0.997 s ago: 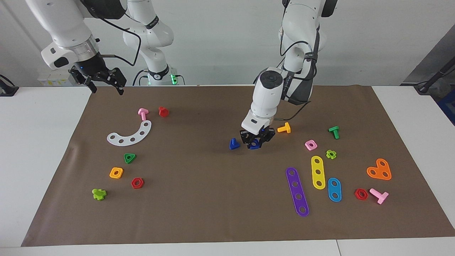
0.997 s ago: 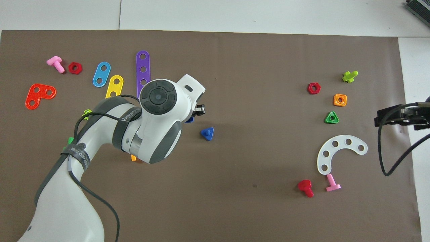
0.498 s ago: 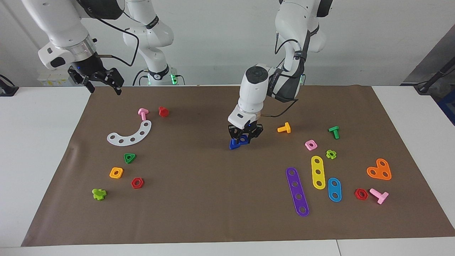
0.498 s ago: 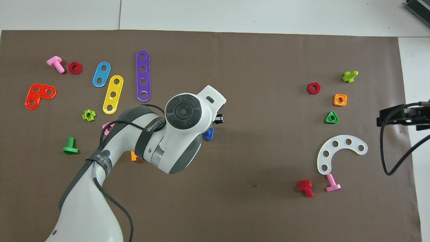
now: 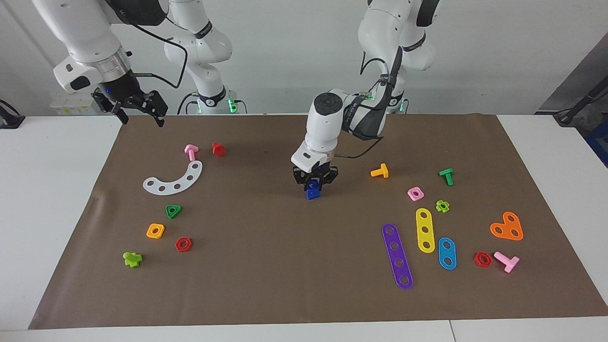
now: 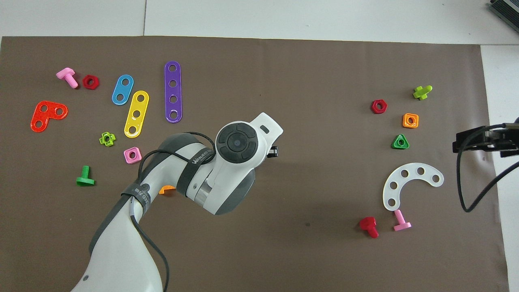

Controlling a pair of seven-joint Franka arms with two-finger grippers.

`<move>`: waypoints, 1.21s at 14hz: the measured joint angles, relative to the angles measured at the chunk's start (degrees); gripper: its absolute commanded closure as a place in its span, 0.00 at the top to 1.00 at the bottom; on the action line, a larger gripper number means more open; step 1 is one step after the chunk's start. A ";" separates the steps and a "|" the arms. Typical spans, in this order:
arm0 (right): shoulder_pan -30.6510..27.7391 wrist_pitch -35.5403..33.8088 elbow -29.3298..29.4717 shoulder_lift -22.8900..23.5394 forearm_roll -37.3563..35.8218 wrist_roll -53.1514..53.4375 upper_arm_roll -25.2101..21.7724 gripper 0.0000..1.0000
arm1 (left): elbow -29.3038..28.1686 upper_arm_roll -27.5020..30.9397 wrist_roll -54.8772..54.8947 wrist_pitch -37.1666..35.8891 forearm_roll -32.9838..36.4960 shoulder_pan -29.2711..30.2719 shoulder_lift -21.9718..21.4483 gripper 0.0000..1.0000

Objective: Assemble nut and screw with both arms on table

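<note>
The blue nut (image 5: 313, 185) is up between the fingers of my left gripper (image 5: 315, 183), which is shut on it near the middle of the brown paper sheet (image 5: 285, 266) on the table (image 5: 47, 213). Directly under the nut the blue screw (image 5: 311, 194) rests on the paper, and whether the two touch cannot be told. In the overhead view the left arm's wrist (image 6: 237, 142) hides both. My right gripper (image 5: 141, 113) hangs open and holds nothing, above the middle of the paper's edge at the right arm's end in the overhead view (image 6: 484, 140), where the arm waits.
An orange bolt (image 5: 380, 171) and a pink square nut (image 5: 415, 193) lie toward the left arm's end, with purple (image 5: 397, 255), yellow and blue strips. Toward the right arm's end lie a white curved strip (image 5: 175, 180), a red bolt (image 5: 218, 149) and a green triangular nut (image 5: 173, 211).
My left gripper has carried the nut sideways toward the right arm's end, from beside the screw to right over it. The right arm has barely shifted.
</note>
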 measured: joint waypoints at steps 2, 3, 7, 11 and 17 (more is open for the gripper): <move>0.00 0.00 0.00 0.00 0.00 0.00 0.00 1.00 | -0.03 0.03 -0.05 -0.01 0.00 -0.49 0.24 0.00; 0.00 0.00 0.00 0.00 0.00 0.00 0.00 1.00 | -0.05 0.09 -0.05 -0.05 0.00 -0.50 0.30 0.00; 0.00 0.00 0.00 0.00 0.00 0.00 0.00 1.00 | 0.06 0.54 -0.07 -0.39 0.00 -0.50 0.28 0.00; 0.00 0.00 0.00 0.00 0.00 0.00 0.00 1.00 | 0.07 1.04 -0.14 -2.28 0.07 -0.49 0.26 0.00; 0.00 0.00 0.00 0.00 0.00 0.00 0.00 1.00 | -0.61 1.10 -0.21 0.85 0.41 -0.49 0.18 0.00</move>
